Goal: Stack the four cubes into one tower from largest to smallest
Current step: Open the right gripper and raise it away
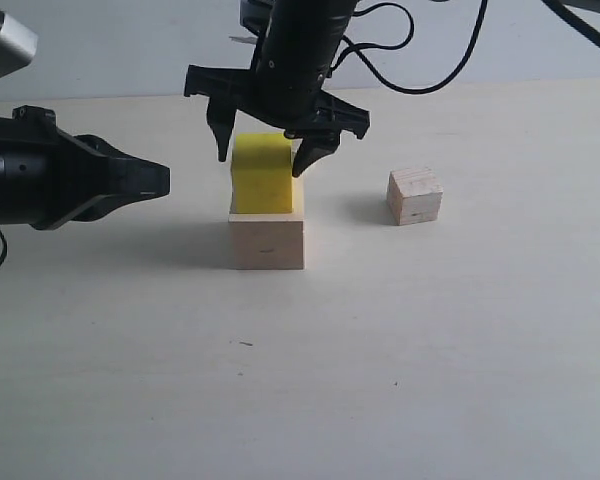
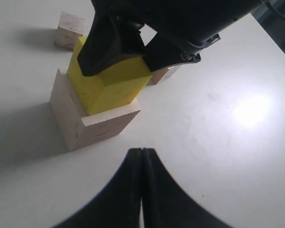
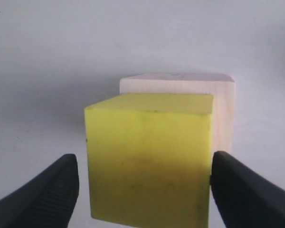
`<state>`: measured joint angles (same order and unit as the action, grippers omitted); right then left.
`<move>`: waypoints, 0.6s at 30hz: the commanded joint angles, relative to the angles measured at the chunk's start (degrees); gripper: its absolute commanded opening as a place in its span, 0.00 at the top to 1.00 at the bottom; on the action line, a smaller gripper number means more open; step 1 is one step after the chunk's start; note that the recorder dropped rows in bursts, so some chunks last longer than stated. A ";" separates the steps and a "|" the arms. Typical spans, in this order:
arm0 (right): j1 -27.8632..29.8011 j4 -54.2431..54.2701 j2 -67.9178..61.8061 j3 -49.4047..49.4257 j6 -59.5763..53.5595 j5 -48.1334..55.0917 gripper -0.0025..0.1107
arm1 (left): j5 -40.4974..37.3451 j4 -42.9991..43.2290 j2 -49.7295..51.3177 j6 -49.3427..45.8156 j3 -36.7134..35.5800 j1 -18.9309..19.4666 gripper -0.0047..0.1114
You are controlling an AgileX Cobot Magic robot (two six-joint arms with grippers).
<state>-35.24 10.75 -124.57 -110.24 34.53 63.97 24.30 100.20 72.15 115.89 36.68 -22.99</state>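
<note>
Exterior view: a pale bench point(image 1: 460, 360) under flat light. Near the middle sits the large pale cube point(image 1: 267, 242), and the yellow cube point(image 1: 262, 176) rests squarely on top of it – a stack two high. The right pincer point(image 1: 263, 156) comes down from above, released, its black fingers spread on either side of the yellow cube's upper half. To the left, well apart from the stack, the left pincer point(image 1: 152, 180) slants downward above the bench and points at the stack, its jaws clenched on nothing. To the right of the stack, a loose pale cube point(image 1: 415, 196) stands alone on the bench.

Left wrist view: the left pincer point(image 2: 141, 153) fills the foreground, fingers pressed flat together, empty. Beyond it the yellow cube point(image 2: 111, 88) sits on the large pale cube point(image 2: 92, 124), squared up with it. The right pincer point(image 2: 133, 42) covers the yellow cube's top. Past the stack lie a far pale cube point(image 2: 69, 31) in the open and a half-hidden pale cube point(image 2: 164, 74) behind the right pincer; which of them is the smaller is hard to judge from here.

Right wrist view: the yellow cube point(image 3: 149, 161) sits between two ribbed black fingers point(image 3: 47, 194). One finger stands clear of it with a visible gap – the other lies just beside the cube's side, possibly touching. The large pale cube point(image 3: 194, 92) shows past the yellow one.
</note>
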 commanded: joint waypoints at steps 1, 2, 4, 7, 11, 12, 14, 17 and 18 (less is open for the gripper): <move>-0.02 -0.44 2.64 0.08 -0.03 -0.90 0.33 | -0.06 -0.25 -0.39 -0.40 -0.17 -0.38 0.96; -0.02 -0.82 2.88 0.08 -0.03 -0.90 0.33 | -0.06 -0.25 -0.39 -0.40 -0.17 -0.38 0.96; -0.02 -1.30 3.86 0.08 -0.03 -0.51 0.33 | -0.06 -0.25 -0.39 -0.40 -0.17 -0.38 0.96; -0.02 -3.02 5.44 0.08 -0.03 -0.11 0.33 | -0.06 -0.25 -0.39 -0.40 -0.17 -0.38 0.96; 0.09 -6.76 7.69 0.08 -0.03 0.79 0.33 | -0.06 -0.25 -0.39 -0.40 -0.17 -0.38 0.96; 0.09 -8.17 8.31 0.08 -0.57 1.20 0.34 | -0.06 -0.25 -0.39 -0.40 -0.17 -0.38 0.96; 0.25 -11.52 9.58 0.08 -3.77 2.53 0.36 | 0.04 -0.25 -0.39 -0.38 -0.17 -0.38 0.96; 0.25 -18.54 11.24 0.08 -9.53 5.99 0.38 | 0.15 -0.25 -0.39 -0.38 -0.17 -0.38 0.96; 0.25 -22.15 11.38 0.08 -9.96 5.99 0.38 | 0.15 -0.25 -0.39 -0.38 -0.17 -0.38 0.96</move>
<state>-35.24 -3.51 -114.76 -110.24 28.62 67.82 24.43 100.20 72.15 115.89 36.68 -22.99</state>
